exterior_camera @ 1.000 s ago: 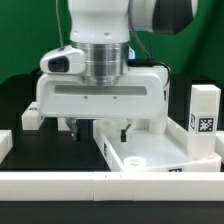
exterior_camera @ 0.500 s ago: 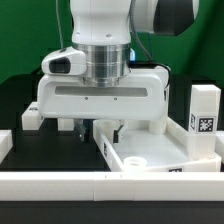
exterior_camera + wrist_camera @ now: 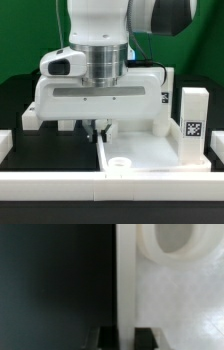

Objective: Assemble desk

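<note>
Two views covered the moment, and each supplied what the other lacked. In the exterior view the arm (image 3: 100,60) was the biggest thing, its broad white wrist housing filling the middle and hiding most of what lay under it. Below and toward the exterior view's right lay the desk top (image 3: 160,158), flat on the dark table (image 3: 50,150), with its near side close behind the long white rail (image 3: 100,186) that ran across the front. A leg (image 3: 193,122) stood upright at the far right of that view, its tag facing the camera, in the desk top's near right corner. A smaller white block (image 3: 28,118) sat on the exterior view's left, well apart from the desk top. A round socket (image 3: 121,160) showed in the near corner of the tray. The gripper (image 3: 96,130) reached down at the tray's left rim (image 3: 100,148), but from there its grip could not be made out.

The wrist view settled that: the dark fingertips (image 3: 105,337) stood on either side of the raised rim (image 3: 125,286), closed together and clamped on it. That view showed table (image 3: 50,280) on one side and tray floor (image 3: 175,303) with the socket ring (image 3: 148,246) on the other, but no leg, block or rail.
</note>
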You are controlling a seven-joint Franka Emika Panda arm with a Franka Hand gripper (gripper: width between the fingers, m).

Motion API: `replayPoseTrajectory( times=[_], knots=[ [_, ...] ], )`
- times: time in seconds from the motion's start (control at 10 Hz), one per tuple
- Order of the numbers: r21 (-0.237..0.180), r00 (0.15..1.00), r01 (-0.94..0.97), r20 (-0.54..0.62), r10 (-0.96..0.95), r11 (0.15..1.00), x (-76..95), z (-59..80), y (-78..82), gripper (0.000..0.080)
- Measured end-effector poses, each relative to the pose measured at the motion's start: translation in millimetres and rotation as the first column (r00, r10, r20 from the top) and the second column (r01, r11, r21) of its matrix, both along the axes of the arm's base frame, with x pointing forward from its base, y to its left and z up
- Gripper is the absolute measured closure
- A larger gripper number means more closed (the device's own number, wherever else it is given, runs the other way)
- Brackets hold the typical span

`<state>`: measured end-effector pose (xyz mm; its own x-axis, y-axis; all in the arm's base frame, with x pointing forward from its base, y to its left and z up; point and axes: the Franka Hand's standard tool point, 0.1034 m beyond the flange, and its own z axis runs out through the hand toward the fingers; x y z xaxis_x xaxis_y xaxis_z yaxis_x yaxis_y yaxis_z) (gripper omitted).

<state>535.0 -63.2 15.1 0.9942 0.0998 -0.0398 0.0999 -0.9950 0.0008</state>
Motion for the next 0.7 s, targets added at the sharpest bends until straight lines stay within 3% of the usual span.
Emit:
replayPoseTrajectory(
  times=[0.3,0.7],
  knots=[
    [0.014,0.954,-0.300,-0.018,0.301,0.954,9.6,0.4,-0.5,0.0742],
    [0.005,0.845,-0.534,-0.026,0.534,0.846,13.3,1.7,-7.9,0.0742]
  ],
)
